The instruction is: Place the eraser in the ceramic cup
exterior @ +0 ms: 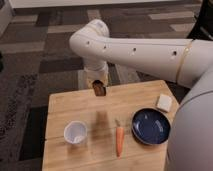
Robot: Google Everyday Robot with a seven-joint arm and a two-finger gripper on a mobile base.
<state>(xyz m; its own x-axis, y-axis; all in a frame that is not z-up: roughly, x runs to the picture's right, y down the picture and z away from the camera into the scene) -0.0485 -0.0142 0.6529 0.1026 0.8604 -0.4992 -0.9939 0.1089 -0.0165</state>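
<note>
The gripper [98, 84], clamped on the one eraser [99, 90], hangs above the far edge of the wooden table [65, 102], which bears one ceramic cup [75, 132], one carrot [119, 141], one blue plate [151, 126] and one white block [164, 102].

Grey patterned carpet tiles [40, 55] are seen across the upper frame; a light wooden table [65, 102] is placed lower centre.

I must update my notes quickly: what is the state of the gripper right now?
Gripper: closed, holding the eraser, above the far edge of the table, apart from the ceramic cup.
</note>
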